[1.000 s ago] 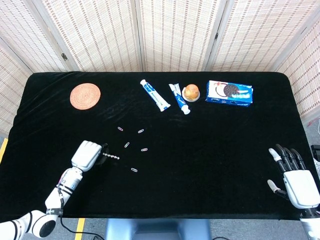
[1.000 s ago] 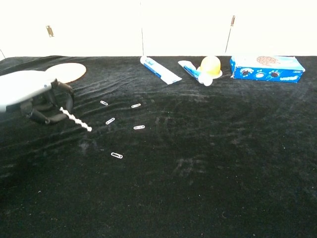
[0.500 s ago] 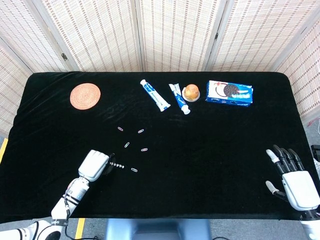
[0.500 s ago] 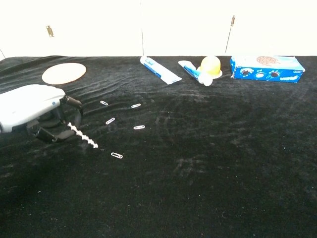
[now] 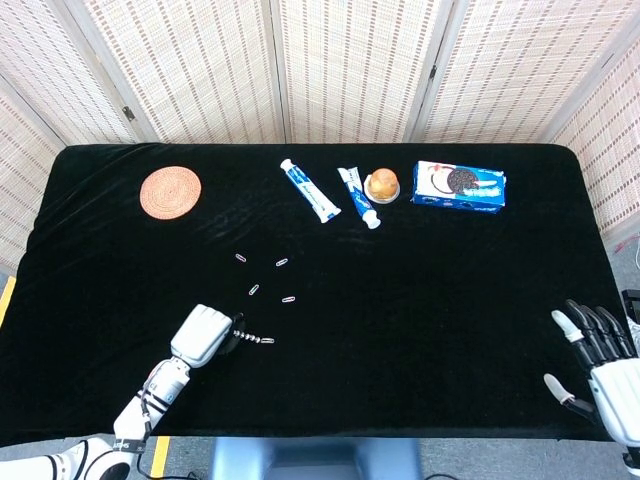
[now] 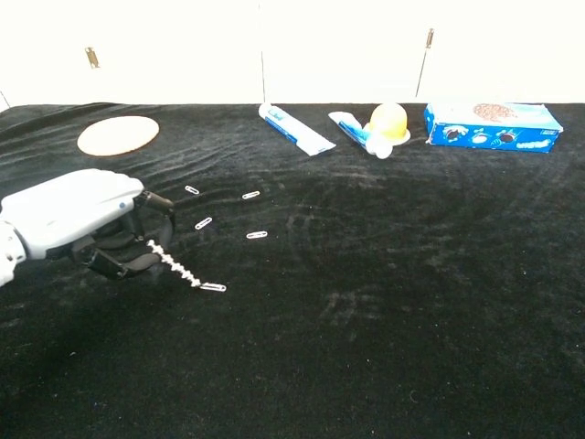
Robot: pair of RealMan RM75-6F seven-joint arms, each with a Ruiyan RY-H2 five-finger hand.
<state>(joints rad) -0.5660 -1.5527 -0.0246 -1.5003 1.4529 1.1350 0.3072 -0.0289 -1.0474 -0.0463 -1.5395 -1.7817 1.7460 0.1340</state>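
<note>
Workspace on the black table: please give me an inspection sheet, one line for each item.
Surface: black cloth table, wrinkled in the chest view.
Job's things: left robot hand holds a beaded stick; its tip touches the nearest paper clip. Four other paper clips lie beyond.
Clutter: woven coaster, two toothpaste tubes, bun on a small white dish, blue cookie box, all at the far edge.
Robot hands: right robot hand open at the near right edge, holding nothing.
Cables: wires along the left forearm.
Surroundings: woven screen panels behind.
</note>
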